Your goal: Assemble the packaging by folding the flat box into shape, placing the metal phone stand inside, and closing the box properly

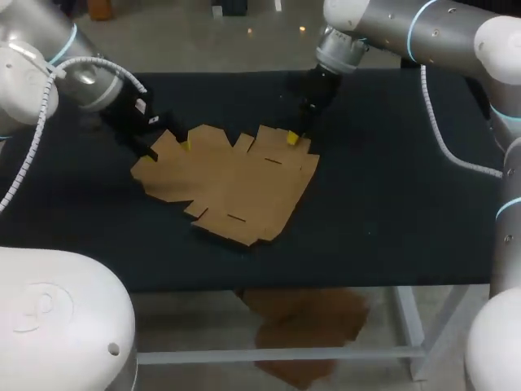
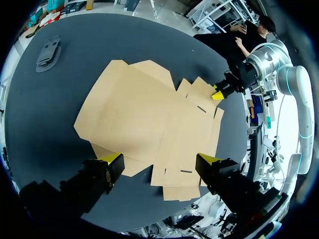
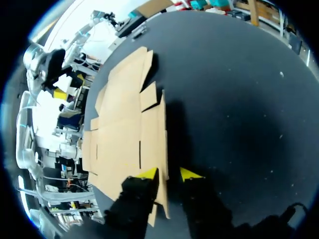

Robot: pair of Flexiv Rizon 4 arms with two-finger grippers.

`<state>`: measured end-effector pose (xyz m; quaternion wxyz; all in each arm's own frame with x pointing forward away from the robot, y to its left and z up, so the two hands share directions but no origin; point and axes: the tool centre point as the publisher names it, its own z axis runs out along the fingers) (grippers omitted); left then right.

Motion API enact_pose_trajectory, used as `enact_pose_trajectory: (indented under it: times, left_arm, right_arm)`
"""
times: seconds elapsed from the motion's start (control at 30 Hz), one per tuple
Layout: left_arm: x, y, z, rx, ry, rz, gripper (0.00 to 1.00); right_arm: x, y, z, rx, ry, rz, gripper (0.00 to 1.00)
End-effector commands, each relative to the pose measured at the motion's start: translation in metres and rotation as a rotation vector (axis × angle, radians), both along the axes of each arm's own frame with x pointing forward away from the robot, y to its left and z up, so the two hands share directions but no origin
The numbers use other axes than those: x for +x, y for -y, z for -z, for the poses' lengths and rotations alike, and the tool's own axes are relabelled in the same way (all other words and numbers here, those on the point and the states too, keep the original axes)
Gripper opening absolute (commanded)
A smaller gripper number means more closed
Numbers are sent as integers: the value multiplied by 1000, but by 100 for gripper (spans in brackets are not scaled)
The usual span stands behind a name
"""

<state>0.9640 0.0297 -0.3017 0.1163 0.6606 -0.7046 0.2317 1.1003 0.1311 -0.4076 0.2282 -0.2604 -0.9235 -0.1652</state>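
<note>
A flat brown cardboard box blank (image 1: pixel 232 183) lies unfolded on the middle of the dark table. My left gripper (image 2: pixel 159 160) is open and straddles the blank's edge at its left end (image 1: pixel 172 147). My right gripper (image 3: pixel 168 174) stands at the blank's far right flap (image 1: pixel 291 138). Its fingers are close together with the raised flap edge (image 3: pixel 162 191) between them, and a dark gap still shows on one side. A grey metal phone stand (image 2: pixel 47 52) lies on the table beyond the blank in the left wrist view. In the head view it is hidden.
The dark table top (image 1: pixel 391 195) stretches wide to the right of the blank. The table's front edge (image 1: pixel 326 285) runs a short way below the blank's near corner.
</note>
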Motion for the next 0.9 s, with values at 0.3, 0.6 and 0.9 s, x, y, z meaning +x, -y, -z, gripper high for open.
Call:
enact_pose_trajectory:
  times: [0.3, 0.6, 0.9]
  left_arm:
    - [-1, -7, 5, -33, -2, 20, 100]
    - [0, -6, 3, -27, -11, 56, 100]
    - [2, -5, 2, -20, 0, 88, 100]
  right_arm:
    - [-7, 20, -7, 14, -107, 3, 0]
    - [-16, 50, -16, 146, -143, 303, 0]
    - [-37, 75, -22, 260, -77, 507, 0]
